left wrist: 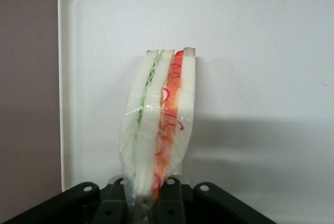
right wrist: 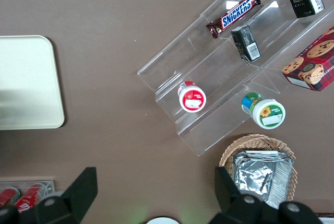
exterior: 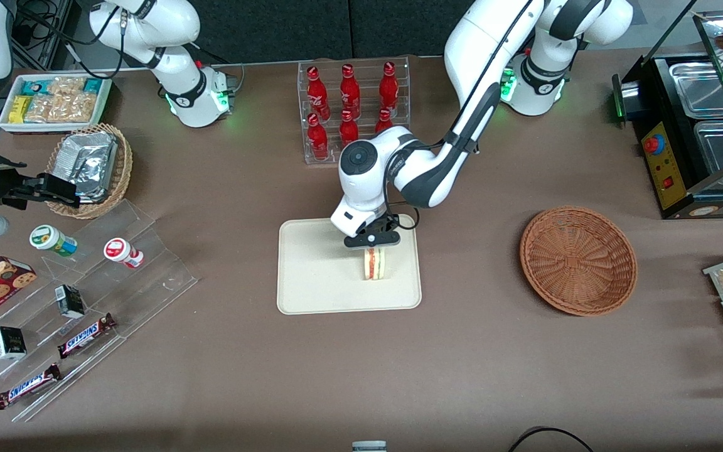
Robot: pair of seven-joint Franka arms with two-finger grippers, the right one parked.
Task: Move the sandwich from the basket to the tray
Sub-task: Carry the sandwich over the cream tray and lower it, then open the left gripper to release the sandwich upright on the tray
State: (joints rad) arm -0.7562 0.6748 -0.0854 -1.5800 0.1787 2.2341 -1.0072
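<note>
Counter [exterior: 462, 351]: brown surface, the largest item I see; it carries everything listed here.

Working arm [exterior: 437, 169]: I read it reaching from its base toward the front camera, elbow bent, wrist turned straight down over the tray.

Tray [exterior: 311, 276]: cream-beige, rounded corners, low rim, directly under the tool. In the wrist view its bare floor [left wrist: 261, 51] spreads around the sandwich on every side I can see, with one rounded corner and one long rim in sight and brown counter just outside that rim.

Basket [exterior: 578, 260]: reddish-brown wicker, round and shallow, well apart from the tool toward the working arm's end of the counter. I see nothing inside it. Open counter lies between it and the tray.

Bottle rack [exterior: 354, 110]: clear rack of red bottles, farther from the front camera than the tool, near the arm's wrist housing.

Tool [exterior: 374, 247]: black, two fingers [left wrist: 175, 192] clenched on the sandwich, gripping one narrow end of the wedge.

Sandwich [exterior: 374, 263]: wrapped in clear film, white bread with green and red-orange layers, seen edge-on [left wrist: 159, 125]. It hangs from the tool over the tray, nearer the tray's rim on the basket side. Whether its lower end touches the tray floor I cannot tell.
</note>
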